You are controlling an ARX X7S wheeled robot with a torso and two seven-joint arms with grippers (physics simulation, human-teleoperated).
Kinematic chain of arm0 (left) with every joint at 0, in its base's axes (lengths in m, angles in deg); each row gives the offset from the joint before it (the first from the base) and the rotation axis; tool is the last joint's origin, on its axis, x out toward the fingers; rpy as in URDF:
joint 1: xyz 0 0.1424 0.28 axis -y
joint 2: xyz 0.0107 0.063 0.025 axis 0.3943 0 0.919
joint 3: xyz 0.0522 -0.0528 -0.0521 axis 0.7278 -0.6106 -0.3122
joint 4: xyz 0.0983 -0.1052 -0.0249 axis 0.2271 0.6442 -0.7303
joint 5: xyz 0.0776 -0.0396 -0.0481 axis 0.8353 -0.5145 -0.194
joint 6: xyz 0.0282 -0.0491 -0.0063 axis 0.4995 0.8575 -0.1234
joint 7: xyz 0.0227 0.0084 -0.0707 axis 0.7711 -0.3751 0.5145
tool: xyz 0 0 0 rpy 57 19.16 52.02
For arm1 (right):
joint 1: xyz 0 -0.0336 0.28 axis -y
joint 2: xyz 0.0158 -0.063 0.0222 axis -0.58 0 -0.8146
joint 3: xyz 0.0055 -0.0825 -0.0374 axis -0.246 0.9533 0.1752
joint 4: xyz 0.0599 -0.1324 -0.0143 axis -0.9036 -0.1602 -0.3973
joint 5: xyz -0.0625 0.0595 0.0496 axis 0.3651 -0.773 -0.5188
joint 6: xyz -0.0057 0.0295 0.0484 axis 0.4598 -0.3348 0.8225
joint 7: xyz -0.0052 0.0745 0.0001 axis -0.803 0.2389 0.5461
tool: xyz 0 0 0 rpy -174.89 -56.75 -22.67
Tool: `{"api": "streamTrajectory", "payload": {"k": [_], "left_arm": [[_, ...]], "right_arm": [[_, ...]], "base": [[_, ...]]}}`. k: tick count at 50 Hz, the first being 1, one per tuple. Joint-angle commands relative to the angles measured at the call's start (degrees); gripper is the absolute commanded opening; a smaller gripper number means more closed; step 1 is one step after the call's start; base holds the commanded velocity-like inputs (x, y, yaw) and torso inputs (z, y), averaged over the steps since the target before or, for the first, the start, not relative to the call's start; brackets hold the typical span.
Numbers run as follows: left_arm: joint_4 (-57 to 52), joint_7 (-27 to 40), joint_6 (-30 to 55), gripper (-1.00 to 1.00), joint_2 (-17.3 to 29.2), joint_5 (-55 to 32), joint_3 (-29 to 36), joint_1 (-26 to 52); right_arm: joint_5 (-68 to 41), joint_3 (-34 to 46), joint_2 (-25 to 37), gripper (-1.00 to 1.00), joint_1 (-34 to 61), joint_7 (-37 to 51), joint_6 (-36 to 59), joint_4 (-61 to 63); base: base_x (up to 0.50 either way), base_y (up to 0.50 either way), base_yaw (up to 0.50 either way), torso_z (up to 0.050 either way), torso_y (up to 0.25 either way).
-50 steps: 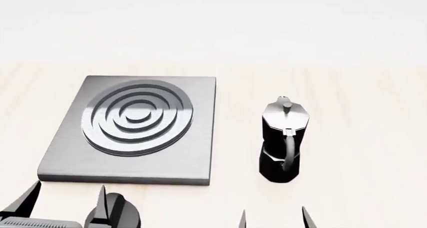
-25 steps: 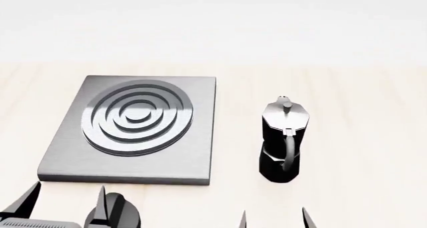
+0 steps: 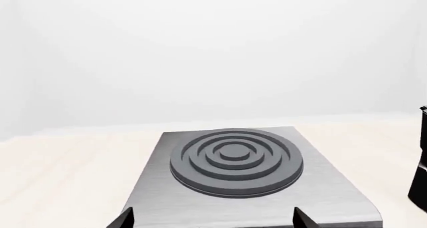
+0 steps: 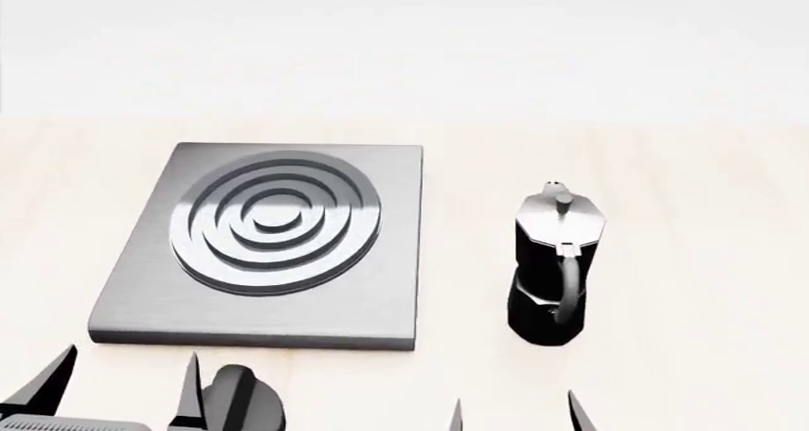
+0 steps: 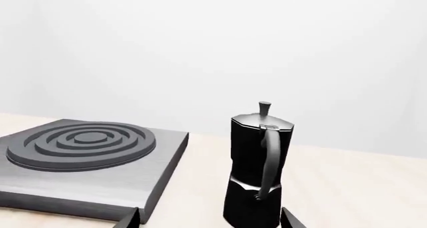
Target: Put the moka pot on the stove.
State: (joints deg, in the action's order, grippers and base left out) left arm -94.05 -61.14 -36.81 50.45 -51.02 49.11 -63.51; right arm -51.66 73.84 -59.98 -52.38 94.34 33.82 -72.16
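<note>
Only the head view shows the knob near the stove.

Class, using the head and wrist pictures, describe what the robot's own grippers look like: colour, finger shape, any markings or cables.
Only the fingertips show. The left gripper has glossy black, blade-like fingers tapering to sharp points, above a sliver of grey ribbed housing at the frame's edge. The right gripper shows two thinner black pointed tips. In the wrist views the tips are plain black wedges. No cables, markings or arm links are visible.

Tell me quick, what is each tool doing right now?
Left tool: open, holding nothing.
Right tool: open, empty, short of the tall glossy black faceted moka pot.
</note>
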Motion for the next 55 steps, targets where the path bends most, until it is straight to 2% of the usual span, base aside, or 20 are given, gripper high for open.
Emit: {"api": "streamTrajectory", "payload": {"k": [1,55], "left_arm": [[-1.13,-1.06,0.71,1.00,-0.61,0.14,-1.28,0.01],[-0.96,0.11,0.97,1.00,0.73,-1.10,0.10,0.43]], "right_arm": [[0.06,-0.92,-0.81,1.00,-0.03,-1.17,0.52,0.11],[-1.15,0.78,0.40,1.00,0.35,-0.24,-0.01,-0.09]], "base": [[0.00,0.13,0.00,0.000,0.000],[0.00,0.13,0.00,0.000,0.000]]}}
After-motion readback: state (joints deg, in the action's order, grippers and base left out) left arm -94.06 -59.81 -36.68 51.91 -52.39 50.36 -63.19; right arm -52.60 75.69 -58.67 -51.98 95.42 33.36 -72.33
